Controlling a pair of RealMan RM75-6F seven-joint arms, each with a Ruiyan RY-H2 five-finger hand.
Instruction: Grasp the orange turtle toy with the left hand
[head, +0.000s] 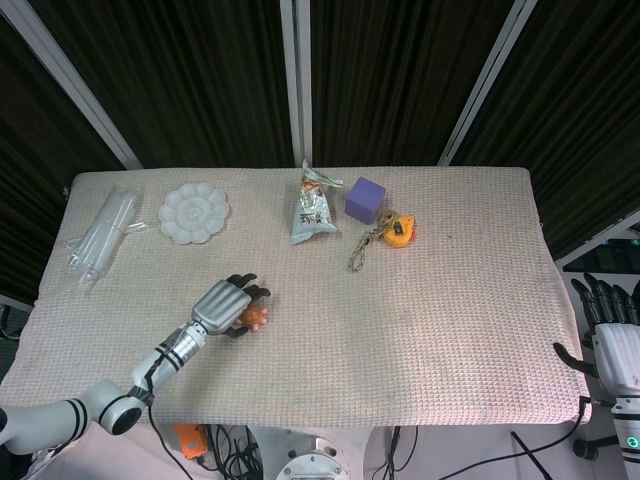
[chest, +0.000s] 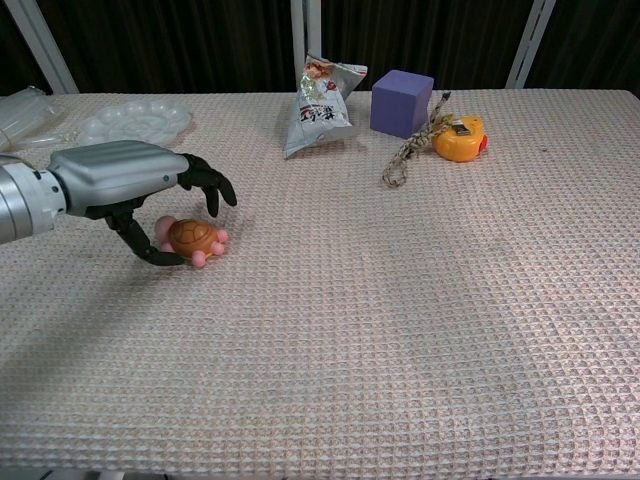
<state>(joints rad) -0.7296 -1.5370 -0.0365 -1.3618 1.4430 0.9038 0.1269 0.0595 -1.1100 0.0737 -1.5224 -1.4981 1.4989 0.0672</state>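
The orange turtle toy (chest: 195, 238) with pink feet lies on the woven table cloth, front left of centre; the head view shows the turtle toy (head: 253, 319) too. My left hand (chest: 120, 180) hovers just left of it and over it, fingers spread and lifted off the shell, thumb curled low beside the toy. From the head view the left hand (head: 222, 305) covers part of the toy. My right hand (head: 612, 340) hangs off the table's right edge with fingers apart, holding nothing.
At the back stand a snack bag (chest: 322, 95), a purple cube (chest: 402, 102) and an orange tape measure (chest: 460, 138) with a cord. A white palette (chest: 135, 123) and a clear plastic bag (head: 100, 235) lie at the back left.
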